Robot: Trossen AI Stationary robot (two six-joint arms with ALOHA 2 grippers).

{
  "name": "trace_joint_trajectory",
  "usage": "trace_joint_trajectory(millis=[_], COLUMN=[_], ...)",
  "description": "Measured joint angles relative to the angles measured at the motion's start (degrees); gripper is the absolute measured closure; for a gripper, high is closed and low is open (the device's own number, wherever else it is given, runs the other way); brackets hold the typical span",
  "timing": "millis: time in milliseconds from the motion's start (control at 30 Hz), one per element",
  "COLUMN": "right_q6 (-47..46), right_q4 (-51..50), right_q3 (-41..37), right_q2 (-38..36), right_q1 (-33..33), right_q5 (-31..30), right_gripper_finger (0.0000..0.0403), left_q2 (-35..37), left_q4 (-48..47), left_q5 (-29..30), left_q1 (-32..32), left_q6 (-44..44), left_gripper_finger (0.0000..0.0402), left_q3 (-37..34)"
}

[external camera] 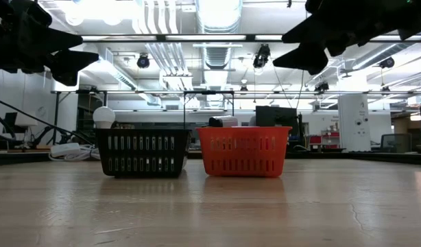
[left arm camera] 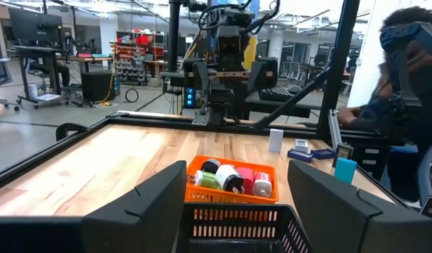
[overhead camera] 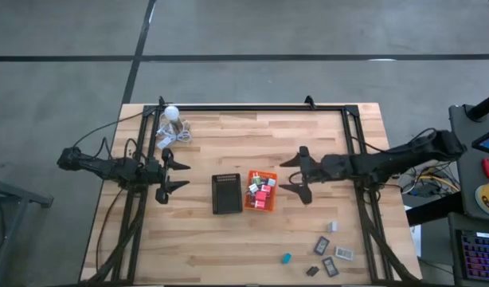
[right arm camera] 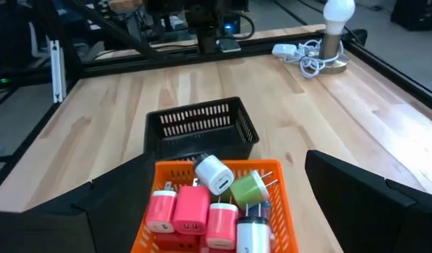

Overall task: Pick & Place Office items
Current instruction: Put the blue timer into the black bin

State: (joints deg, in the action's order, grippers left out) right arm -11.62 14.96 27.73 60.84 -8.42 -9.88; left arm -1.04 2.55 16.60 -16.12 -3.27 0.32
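Observation:
The orange tray (overhead camera: 261, 175) stands mid-table and holds several small office items: pink blocks (right arm camera: 191, 207), a white one (right arm camera: 214, 173) and a green one (right arm camera: 248, 187). The black tray (overhead camera: 226, 194) stands against its left side. More items lie loose at the near right: a teal block (overhead camera: 286, 258) and flat grey-black rectangles (overhead camera: 322, 245). My right gripper (overhead camera: 281, 175) hovers open just right of the orange tray, above the table. My left gripper (overhead camera: 187, 175) waits open, left of the black tray.
A white ball lamp with coiled white cable (overhead camera: 171, 127) sits at the far left corner. A black frame rail (overhead camera: 252, 108) runs along the table's far edge. Bare wood lies near the front and left of the trays. A person (left arm camera: 406, 105) sits beyond the table's right side.

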Motion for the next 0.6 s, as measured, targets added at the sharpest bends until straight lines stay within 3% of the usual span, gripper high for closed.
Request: trace_joint_trajectory(millis=[300, 433, 600], right_q6=[6.1, 5.6, -0.2], right_q4=[-2.7, -14.5, -32.2], right_q3=[2.9, 9.4, 19.9], right_q2=[0.1, 1.8, 8.8], right_q1=[-10.8, -14.1, -15.1], right_q5=[-14.8, -18.8, -18.6], right_gripper_finger=[0.0039, 0.0039, 0.0039], left_q2=[0.0, 0.0, -0.1], left_q4=[0.0, 0.0, 0.1], left_q5=[0.0, 0.0, 0.0], left_q1=[0.0, 0.0, 0.0], left_q6=[0.0, 0.0, 0.0], left_gripper_finger=[0.0149, 0.0149, 0.0149], left_q3=[0.0, 0.0, 0.0])
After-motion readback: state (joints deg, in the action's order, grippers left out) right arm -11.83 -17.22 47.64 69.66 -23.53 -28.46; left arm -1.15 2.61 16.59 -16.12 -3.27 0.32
